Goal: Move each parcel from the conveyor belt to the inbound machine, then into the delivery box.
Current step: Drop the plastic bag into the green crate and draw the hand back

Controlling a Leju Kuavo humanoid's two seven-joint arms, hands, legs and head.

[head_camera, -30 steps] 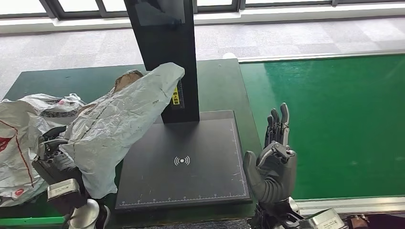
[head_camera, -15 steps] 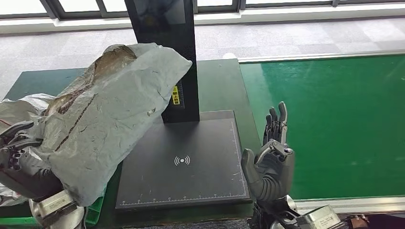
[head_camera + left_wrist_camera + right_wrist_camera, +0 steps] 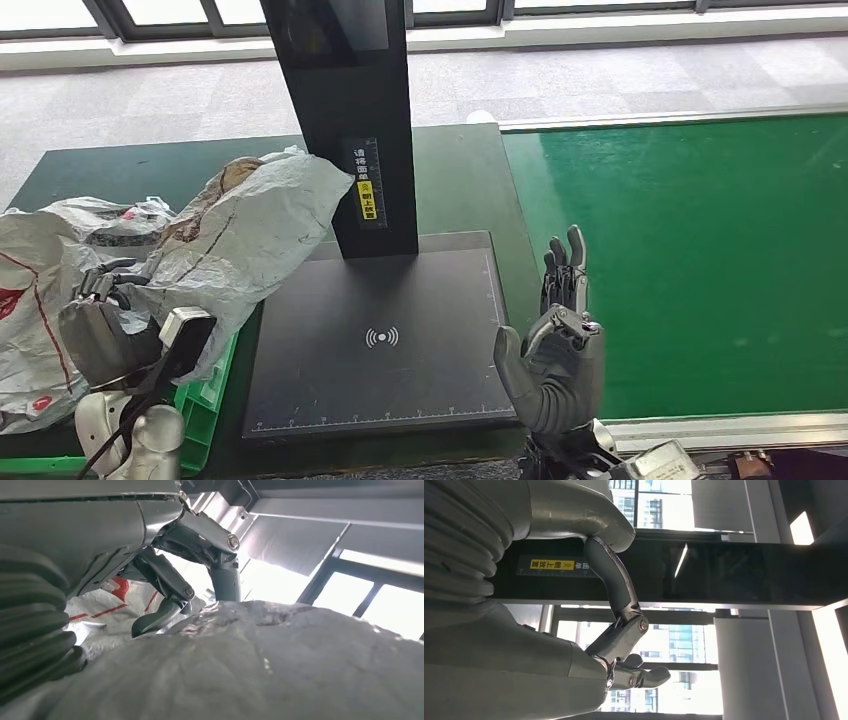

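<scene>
My left hand (image 3: pixel 95 335) grips the lower end of a crumpled grey parcel bag (image 3: pixel 250 225). The bag slants up from the hand toward the machine's column and hangs over the left edge of the inbound machine's black platform (image 3: pixel 400 290). In the left wrist view my dark fingers (image 3: pixel 165 615) curl onto the grey parcel (image 3: pixel 280 670). My right hand (image 3: pixel 555 350) stands open with its fingers pointing up at the platform's right edge, holding nothing. In the right wrist view that right hand (image 3: pixel 624 630) is spread in front of the black column (image 3: pixel 734 570).
The machine's tall black column (image 3: pixel 350 110) rises behind the platform. A green delivery box (image 3: pixel 205 395) at the left holds white parcels (image 3: pixel 35 290) with red print. The green conveyor belt (image 3: pixel 700 250) lies to the right with no parcel on it.
The grey parcel was raised high half a second ago; it has now come down and moved left toward the box. My right hand has stayed almost still.
</scene>
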